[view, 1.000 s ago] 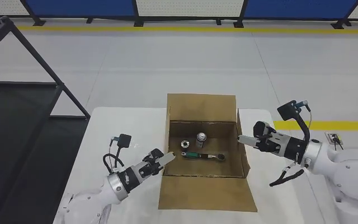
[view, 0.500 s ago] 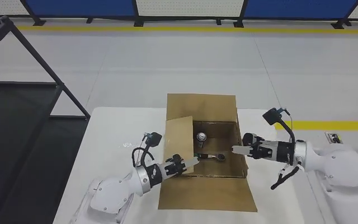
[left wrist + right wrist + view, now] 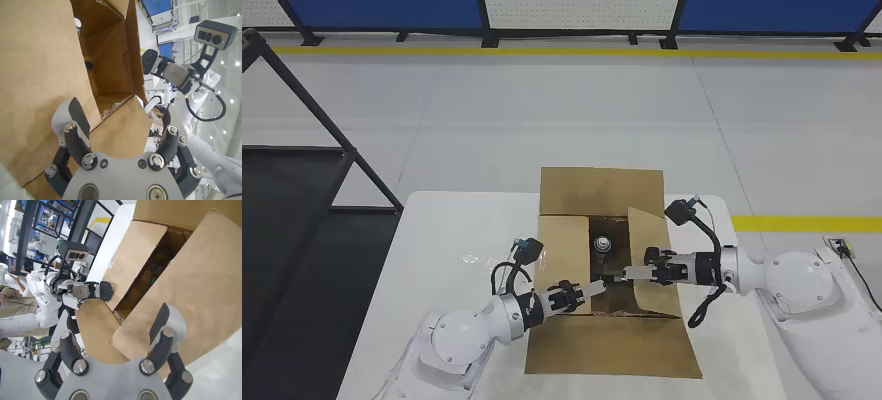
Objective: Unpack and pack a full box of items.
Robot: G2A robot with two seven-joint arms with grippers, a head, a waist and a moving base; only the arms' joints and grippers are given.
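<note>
On the white counter [image 3: 462,230], seen from the top, sits the brown box [image 3: 602,190]. Its far and near flaps lie flat, pointing outward. The left flap [image 3: 567,260] is folded over the opening. The right flap [image 3: 650,235] stands half up. The left gripper [image 3: 594,288] is at the left flap's inner edge, and the right gripper [image 3: 632,272] is at the right flap. 1 small can [image 3: 602,243] stands inside the box, between the 2 flaps.

From the left wrist, the left gripper's 2 fingers are spread wide and hold nothing. Cardboard shows between them.

From the right wrist, the right gripper is spread wide too, with nothing clamped. A green thing [image 3: 152,280] shows deep inside the box.
</note>
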